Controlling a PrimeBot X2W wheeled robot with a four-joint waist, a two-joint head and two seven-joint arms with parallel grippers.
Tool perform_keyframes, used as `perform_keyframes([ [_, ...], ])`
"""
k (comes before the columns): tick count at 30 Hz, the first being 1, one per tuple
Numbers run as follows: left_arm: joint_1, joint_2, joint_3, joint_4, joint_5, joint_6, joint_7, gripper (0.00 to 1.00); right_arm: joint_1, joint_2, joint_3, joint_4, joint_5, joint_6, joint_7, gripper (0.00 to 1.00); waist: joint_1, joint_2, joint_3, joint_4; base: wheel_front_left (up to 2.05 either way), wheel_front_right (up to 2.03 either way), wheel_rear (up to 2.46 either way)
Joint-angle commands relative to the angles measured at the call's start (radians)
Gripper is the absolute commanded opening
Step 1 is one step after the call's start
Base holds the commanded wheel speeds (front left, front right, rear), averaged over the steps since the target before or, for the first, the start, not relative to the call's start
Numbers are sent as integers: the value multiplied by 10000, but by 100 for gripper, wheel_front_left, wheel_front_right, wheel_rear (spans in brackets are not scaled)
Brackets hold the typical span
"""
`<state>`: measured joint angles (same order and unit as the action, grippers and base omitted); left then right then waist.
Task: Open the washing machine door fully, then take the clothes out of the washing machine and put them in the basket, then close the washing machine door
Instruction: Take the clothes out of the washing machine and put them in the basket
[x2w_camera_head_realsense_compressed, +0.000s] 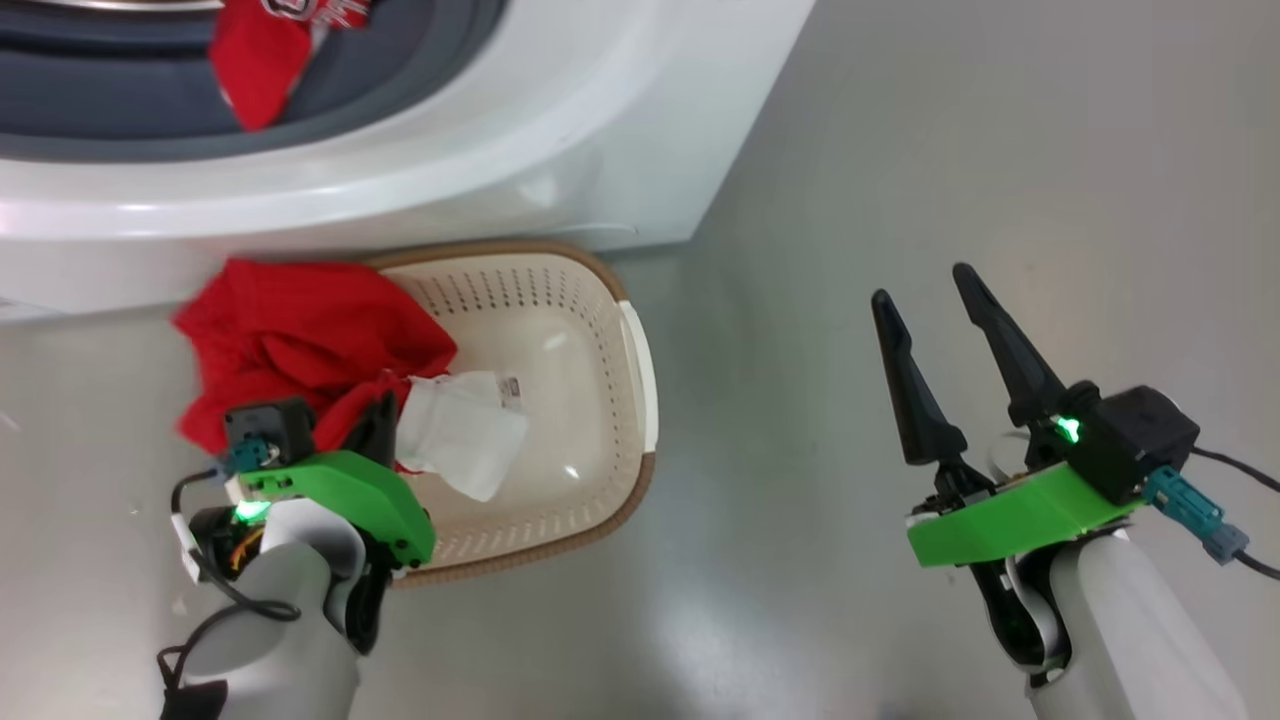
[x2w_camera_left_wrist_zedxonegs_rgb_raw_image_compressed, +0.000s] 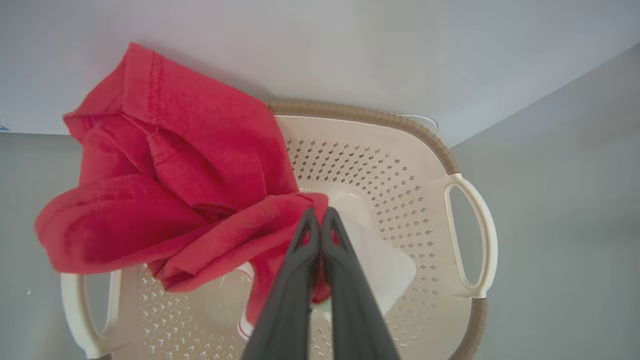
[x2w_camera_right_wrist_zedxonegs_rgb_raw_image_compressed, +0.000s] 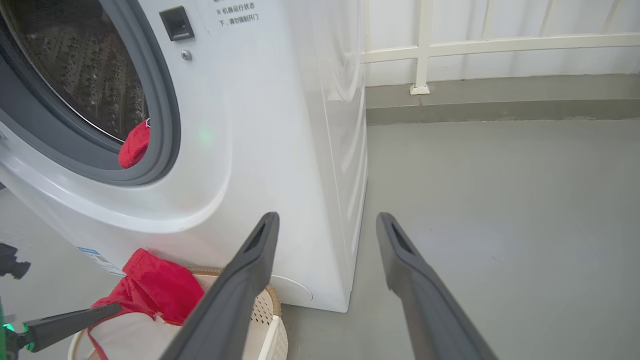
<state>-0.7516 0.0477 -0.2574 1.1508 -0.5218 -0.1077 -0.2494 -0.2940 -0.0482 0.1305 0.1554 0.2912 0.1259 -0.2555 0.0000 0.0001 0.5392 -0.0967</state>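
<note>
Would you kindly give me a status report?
Left gripper jaws shut on clothes over basket. Right gripper jaws open, empty. Red fabric hangs at washing machine mouth.

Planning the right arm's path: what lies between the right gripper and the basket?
Bare grey floor: in the head view, nothing stands between the open right gripper and the basket.
</note>
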Motion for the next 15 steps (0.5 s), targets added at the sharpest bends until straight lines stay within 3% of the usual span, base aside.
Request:
perform_keyframes([
  [1,-40,223,213,-38,21,-71,-118,0,-74,-20,248,-252,66,48,-63,100,0,-1,357,-229,0,0,0],
  [15,-597,469,400,1060,-41,77,-123,0,-508,-20,503,-322,373,48,-63,100,0,-1,1272,-629,0,0,0],
])
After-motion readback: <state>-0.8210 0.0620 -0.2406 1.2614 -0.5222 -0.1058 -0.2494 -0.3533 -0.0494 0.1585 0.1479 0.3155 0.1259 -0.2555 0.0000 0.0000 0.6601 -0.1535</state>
